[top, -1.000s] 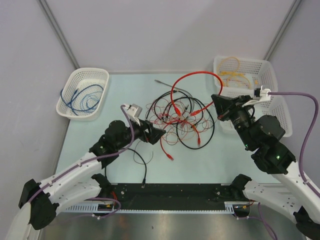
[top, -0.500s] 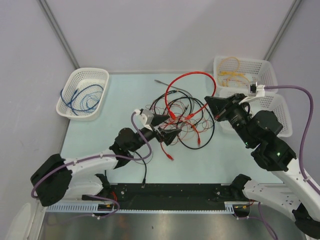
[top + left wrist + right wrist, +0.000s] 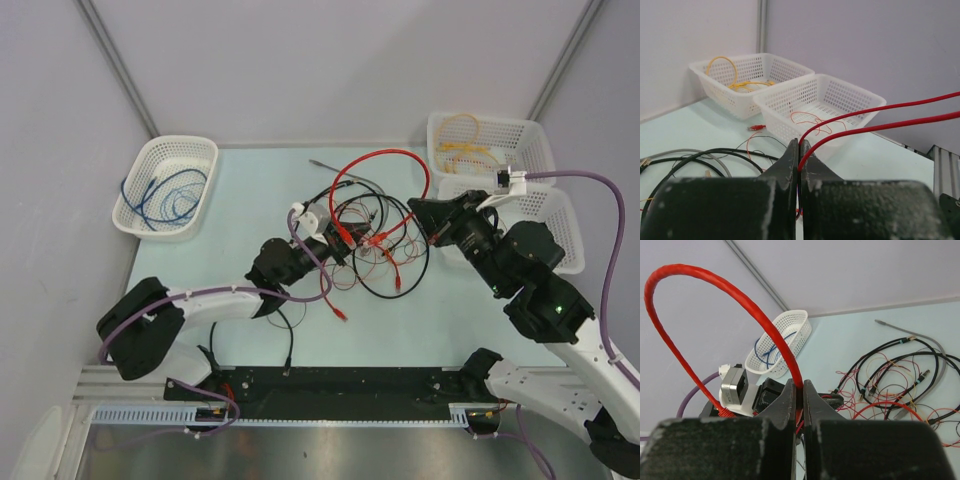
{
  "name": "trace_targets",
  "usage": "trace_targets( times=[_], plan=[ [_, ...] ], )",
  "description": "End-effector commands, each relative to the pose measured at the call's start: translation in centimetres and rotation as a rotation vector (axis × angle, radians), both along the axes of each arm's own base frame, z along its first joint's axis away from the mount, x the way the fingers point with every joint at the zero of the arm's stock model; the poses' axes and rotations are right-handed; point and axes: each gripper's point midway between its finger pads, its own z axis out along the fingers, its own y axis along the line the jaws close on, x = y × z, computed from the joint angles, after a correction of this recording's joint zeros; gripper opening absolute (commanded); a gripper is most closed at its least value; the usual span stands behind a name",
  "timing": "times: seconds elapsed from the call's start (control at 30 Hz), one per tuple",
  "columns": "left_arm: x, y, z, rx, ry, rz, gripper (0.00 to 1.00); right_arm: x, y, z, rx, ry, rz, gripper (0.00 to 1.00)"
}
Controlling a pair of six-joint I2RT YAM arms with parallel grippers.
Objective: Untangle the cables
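The floor of the scene is a pale mint-green table (image 3: 430,320), closed in by plain grey-white walls (image 3: 330,70). Slanted metal posts (image 3: 115,65) stand at the back corners. Along the near edge, behind both claws, runs a black rail (image 3: 340,385) with a brushed steel sheet (image 3: 330,450) below it.

Well to the left of the left gripper (image 3: 337,240) sits a white mesh basket (image 3: 180,140) with a coiled blue cable (image 3: 160,195) inside.

The left claw is well above the table, reaching over the left side of the tangle. Its wrist view shows the fingers (image 3: 790,160) pressed together and pinching the red cable (image 3: 675,269), which runs off to the right of the tips.

The cables (image 3: 365,250) lie heaped between the two claws. They are thin red, black and grey strands crossing one another, with a black loop nearest the rail.

From a free end by the left claw the red cable rises in a tall arch and comes down into the right gripper (image 3: 415,208). That claw is also clenched on it, the cable leaving between its closed tips.

Behind and to the right of the right claw stand two more white baskets side by side. The far basket (image 3: 480,117) holds yellow cable (image 3: 462,135). The near basket (image 3: 820,100) holds some thin red wire (image 3: 807,117).

A small green light (image 3: 555,312) glows on the right arm.
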Motion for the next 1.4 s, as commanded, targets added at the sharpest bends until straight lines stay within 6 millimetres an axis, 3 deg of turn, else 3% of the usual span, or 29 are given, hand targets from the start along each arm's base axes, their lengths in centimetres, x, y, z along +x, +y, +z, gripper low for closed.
trace_targets(
  times=[0.0,0.03,0.07,0.1,0.13,0.27,0.3,0.37,0.43,0.5,0.53,0.6,0.67,0.7,0.77,0.93,1.07,1.2,1.37],
  plan=[
    [0.1,1.1,3.2,-0.057,-0.001,0.018,0.0,-1.2,-2.0,3.2,0.042,-0.078,-0.027,0.0],
    [0.7,1.9,2.8,-0.045,0.038,0.066,0.0,-1.0,-2.6,3.3,0.044,-0.083,-0.057,0.0],
    [0.7,3.1,3.8,-0.055,0.064,0.1,0.0,-1.0,-3.0,3.5,0.043,-0.09,-0.076,0.0],
    [0.9,3.6,1.3,0.018,0.164,0.12,0.0,-1.0,-3.6,3.7,0.043,-0.099,-0.097,0.0],
    [2.1,5.4,1.1,0.022,0.206,0.201,0.0,-0.8,-4.7,4.0,0.039,-0.109,-0.148,0.0],
    [1.8,10.5,0.1,0.008,0.364,0.274,0.0,0.6,-7.0,2.5,-0.051,-0.087,-0.299,0.0],
    [1.0,11.7,2.0,-0.035,0.333,0.273,0.0,1.0,-7.3,1.9,-0.081,-0.073,-0.328,0.0],
    [0.3,12.9,3.0,-0.035,0.321,0.276,0.0,2.3,-7.9,-0.1,-0.165,-0.021,-0.406,0.0],
    [-1.1,13.1,5.6,-0.059,0.277,0.231,0.0,3.3,-8.7,-1.5,-0.215,0.02,-0.483,0.0],
    [-1.6,13.2,5.9,-0.039,0.301,0.221,0.0,4.4,-8.8,-2.6,-0.241,0.054,-0.531,0.0],
    [-1.6,13.3,7.1,-0.049,0.3,0.224,0.0,4.7,-9.4,-2.5,-0.23,0.056,-0.571,0.0],
    [-2.0,13.0,6.6,0.001,0.329,0.207,0.0,5.4,-10.4,-2.3,-0.233,0.053,-0.627,0.0],
    [-2.2,12.2,6.9,0.029,0.329,0.162,0.0,5.9,-12.2,-0.6,-0.145,0.02,-0.666,0.0],
    [-3.2,11.1,6.9,0.046,0.326,0.078,0.0,6.0,-11.0,0.2,-0.12,-0.009,-0.583,0.0],
    [-3.9,9.4,6.7,0.05,0.335,-0.024,0.0,6.5,-10.7,2.0,-0.067,-0.07,-0.55,0.0],
    [-7.3,6.3,6.5,0.023,0.344,-0.293,0.0,8.7,-6.9,-1.8,-0.088,0.055,-0.446,0.0],
    [-9.4,5.0,6.7,0.02,0.284,-0.389,0.0,8.4,-3.3,-2.3,-0.105,0.054,-0.348,0.0],
    [-9.8,3.8,6.8,0.036,0.261,-0.413,0.0,7.8,-0.5,-1.4,-0.107,0.003,-0.282,0.0],
    [-9.9,2.8,8.2,0.027,0.228,-0.429,0.0,8.1,0.7,-3.6,-0.148,0.062,-0.257,0.0]
  ],
)
